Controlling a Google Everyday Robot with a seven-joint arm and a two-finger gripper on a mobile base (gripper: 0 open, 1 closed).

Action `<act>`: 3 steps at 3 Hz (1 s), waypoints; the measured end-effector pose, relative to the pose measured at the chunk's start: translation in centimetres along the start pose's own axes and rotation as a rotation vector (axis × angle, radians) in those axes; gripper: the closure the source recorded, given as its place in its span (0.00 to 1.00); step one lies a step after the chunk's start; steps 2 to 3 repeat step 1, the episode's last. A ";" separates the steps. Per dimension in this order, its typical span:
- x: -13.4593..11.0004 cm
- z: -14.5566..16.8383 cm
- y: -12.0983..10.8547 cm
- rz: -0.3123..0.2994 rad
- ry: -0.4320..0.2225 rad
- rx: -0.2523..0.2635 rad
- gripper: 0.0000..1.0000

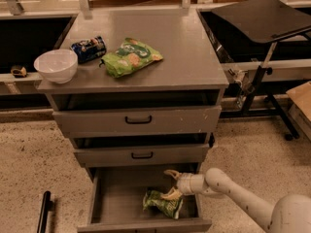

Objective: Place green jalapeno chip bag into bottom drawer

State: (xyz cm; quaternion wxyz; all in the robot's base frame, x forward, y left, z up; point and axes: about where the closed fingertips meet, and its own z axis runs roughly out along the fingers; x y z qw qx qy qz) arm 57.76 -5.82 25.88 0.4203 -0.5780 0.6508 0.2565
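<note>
Camera view: gripper (pixel 166 184) jaws wide open just above chip bag (pixel 162 203)

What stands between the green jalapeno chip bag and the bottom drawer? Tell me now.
Nothing visible does. The green jalapeno chip bag lies inside the open bottom drawer, toward its right front. The gripper hangs open just above the bag, with nothing between them.
</note>
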 end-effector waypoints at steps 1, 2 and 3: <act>0.0 0.0 0.0 0.000 0.000 0.000 0.00; 0.0 0.0 0.0 0.000 0.000 0.000 0.00; 0.0 0.0 0.0 0.000 0.000 0.000 0.00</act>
